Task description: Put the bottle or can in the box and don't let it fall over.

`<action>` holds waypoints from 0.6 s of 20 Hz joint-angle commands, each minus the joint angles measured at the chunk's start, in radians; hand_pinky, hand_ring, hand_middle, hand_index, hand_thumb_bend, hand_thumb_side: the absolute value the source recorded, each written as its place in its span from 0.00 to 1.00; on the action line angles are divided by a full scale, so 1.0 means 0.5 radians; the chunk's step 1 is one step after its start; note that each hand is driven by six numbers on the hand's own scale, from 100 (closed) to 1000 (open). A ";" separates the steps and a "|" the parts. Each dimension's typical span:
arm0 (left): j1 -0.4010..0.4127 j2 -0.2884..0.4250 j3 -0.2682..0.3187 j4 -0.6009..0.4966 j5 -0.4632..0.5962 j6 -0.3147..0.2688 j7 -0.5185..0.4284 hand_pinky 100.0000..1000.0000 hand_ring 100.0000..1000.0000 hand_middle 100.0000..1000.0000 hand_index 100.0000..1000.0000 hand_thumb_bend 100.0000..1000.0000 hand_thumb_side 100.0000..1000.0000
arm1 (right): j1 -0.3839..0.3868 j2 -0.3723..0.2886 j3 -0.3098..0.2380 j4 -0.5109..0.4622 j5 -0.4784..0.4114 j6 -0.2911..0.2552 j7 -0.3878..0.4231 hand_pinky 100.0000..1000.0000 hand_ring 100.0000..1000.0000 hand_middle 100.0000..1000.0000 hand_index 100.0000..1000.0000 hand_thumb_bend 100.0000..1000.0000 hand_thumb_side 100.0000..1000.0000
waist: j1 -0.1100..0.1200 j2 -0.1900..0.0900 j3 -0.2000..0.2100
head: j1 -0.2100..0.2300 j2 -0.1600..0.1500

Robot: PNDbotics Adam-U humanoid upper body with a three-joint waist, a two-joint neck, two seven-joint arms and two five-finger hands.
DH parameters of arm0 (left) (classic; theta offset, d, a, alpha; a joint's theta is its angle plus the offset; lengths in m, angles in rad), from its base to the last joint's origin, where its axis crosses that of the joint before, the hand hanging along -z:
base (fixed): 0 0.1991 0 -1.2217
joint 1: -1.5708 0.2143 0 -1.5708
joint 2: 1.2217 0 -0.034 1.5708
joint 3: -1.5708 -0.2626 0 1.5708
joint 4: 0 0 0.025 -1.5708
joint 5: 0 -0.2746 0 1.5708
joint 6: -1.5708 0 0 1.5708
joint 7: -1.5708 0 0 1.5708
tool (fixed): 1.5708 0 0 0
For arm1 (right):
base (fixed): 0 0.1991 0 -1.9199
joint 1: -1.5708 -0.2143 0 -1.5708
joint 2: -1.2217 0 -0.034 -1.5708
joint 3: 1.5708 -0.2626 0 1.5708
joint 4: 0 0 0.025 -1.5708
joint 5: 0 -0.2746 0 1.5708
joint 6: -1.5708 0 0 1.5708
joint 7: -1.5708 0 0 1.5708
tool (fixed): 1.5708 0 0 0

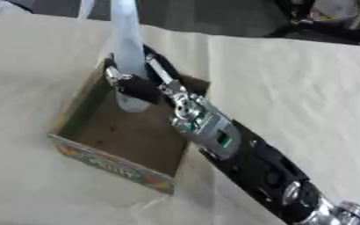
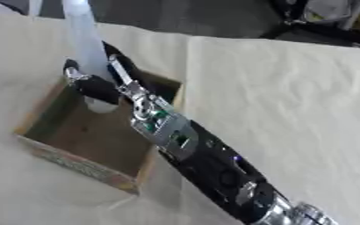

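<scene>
A tall pale bottle (image 1: pixel 127 48) stands upright with its base inside the open wooden box (image 1: pixel 68 114), near the box's far wall. My right hand (image 1: pixel 141 85) reaches in from the lower right, and its black fingers are curled round the bottle's lower part. The arm (image 1: pixel 244 154) lies across the box's right rim. The bottle's base (image 2: pixel 99 105) shows just below the fingers; whether it rests on the box floor I cannot tell. My left hand shows in no view.
The box sits on a cream cloth-covered table (image 1: pixel 290 88). Its near wall (image 1: pixel 114 167) carries a colourful print. Dark clutter (image 1: pixel 329 22) lies beyond the table's far edge at the upper right.
</scene>
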 commanded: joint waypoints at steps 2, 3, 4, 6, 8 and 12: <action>-0.020 0.039 0.022 -0.033 -0.003 -0.007 -0.013 1.00 0.76 0.78 0.74 0.23 0.40 | -0.040 -0.019 -0.036 -0.036 -0.023 0.026 0.023 1.00 1.00 1.00 1.00 0.00 0.06 | 0.022 -0.030 0.005 | 0.000 -0.020; -0.020 0.039 0.022 -0.033 -0.003 -0.007 -0.014 1.00 0.76 0.78 0.74 0.23 0.41 | -0.039 -0.017 -0.038 -0.027 -0.041 0.024 0.014 1.00 1.00 1.00 1.00 0.00 0.03 | 0.022 -0.030 0.005 | -0.001 -0.020; -0.020 0.038 0.022 -0.033 -0.003 -0.007 -0.016 1.00 0.76 0.78 0.74 0.23 0.41 | -0.039 -0.016 -0.035 -0.021 -0.055 0.017 0.009 1.00 1.00 1.00 1.00 0.00 0.06 | 0.022 -0.029 0.006 | -0.001 -0.020; -0.020 0.038 0.023 -0.033 -0.003 -0.008 -0.017 1.00 0.76 0.78 0.74 0.24 0.41 | -0.040 -0.017 -0.024 -0.010 -0.067 -0.008 0.029 1.00 1.00 1.00 1.00 0.00 0.49 | 0.023 -0.028 0.008 | -0.002 -0.021; -0.021 0.039 0.025 -0.033 -0.003 -0.010 -0.017 1.00 0.76 0.78 0.74 0.24 0.41 | -0.040 -0.019 -0.021 -0.002 -0.067 -0.043 0.075 1.00 1.00 1.00 1.00 0.00 0.59 | 0.024 -0.027 0.007 | 0.000 -0.021; -0.023 0.039 0.025 -0.033 -0.004 -0.009 -0.019 1.00 0.76 0.78 0.74 0.24 0.41 | -0.039 -0.024 -0.036 0.004 -0.062 -0.086 0.108 1.00 1.00 1.00 1.00 0.00 0.60 | 0.025 -0.027 0.004 | 0.003 -0.023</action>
